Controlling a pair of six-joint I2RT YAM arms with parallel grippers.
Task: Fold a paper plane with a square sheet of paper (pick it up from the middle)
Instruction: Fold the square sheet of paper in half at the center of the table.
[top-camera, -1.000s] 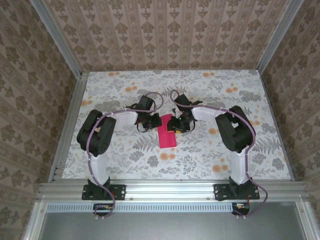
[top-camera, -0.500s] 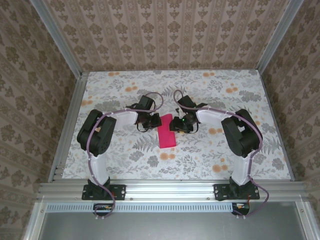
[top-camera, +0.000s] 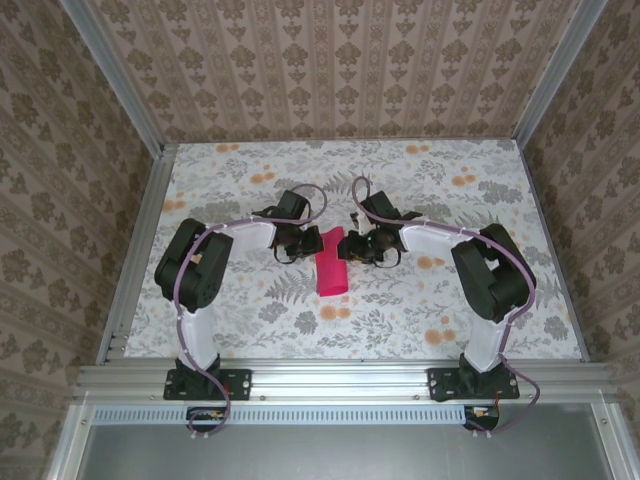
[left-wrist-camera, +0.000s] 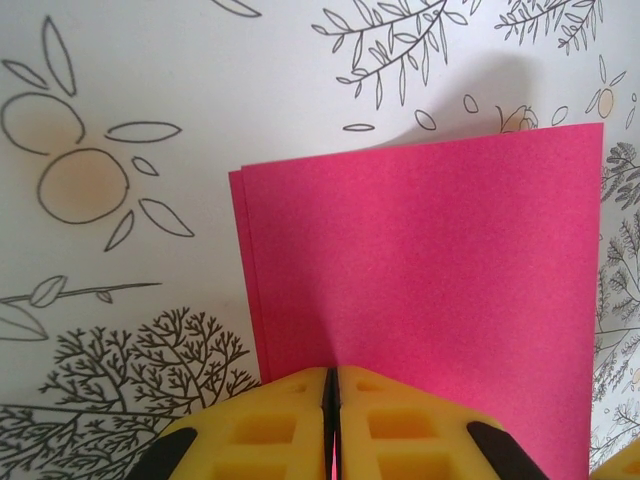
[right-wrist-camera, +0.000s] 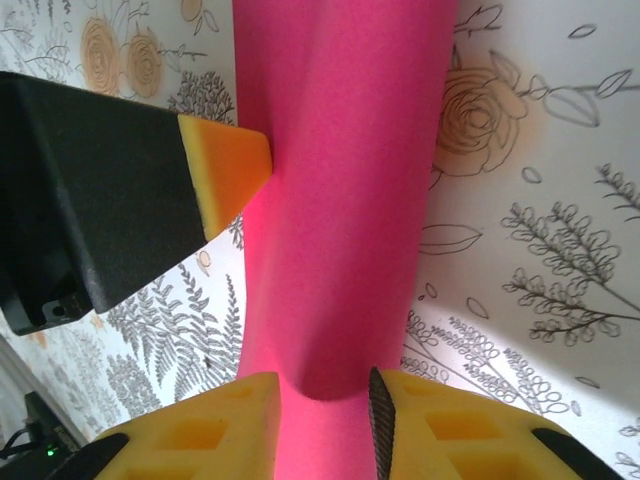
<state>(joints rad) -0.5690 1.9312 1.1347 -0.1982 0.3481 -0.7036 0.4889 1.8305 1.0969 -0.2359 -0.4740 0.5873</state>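
Observation:
The square sheet of paper (top-camera: 330, 272), bright magenta-pink and folded double, lies mid-table between both arms. In the left wrist view its two layered edges (left-wrist-camera: 430, 260) show, and my left gripper (left-wrist-camera: 331, 375) is shut on its near edge, pads pressed together. From above, that left gripper (top-camera: 300, 243) sits at the sheet's upper left. My right gripper (top-camera: 352, 247) is at the upper right. In the right wrist view the paper (right-wrist-camera: 340, 200) bows up into a curl between the right gripper's (right-wrist-camera: 325, 385) two fingers, touching both. The left gripper's orange fingertip (right-wrist-camera: 225, 170) rests at the paper's far side.
The floral tablecloth (top-camera: 420, 300) covers the table. Aluminium rails (top-camera: 135, 250) and patterned walls close it in on three sides. Both arm bases (top-camera: 205, 380) stand at the near edge.
My right gripper has narrowed its jaws on the sheet's right side, and the paper now looks narrower and bowed from above. The right elbow swung outward. The left gripper stayed put.

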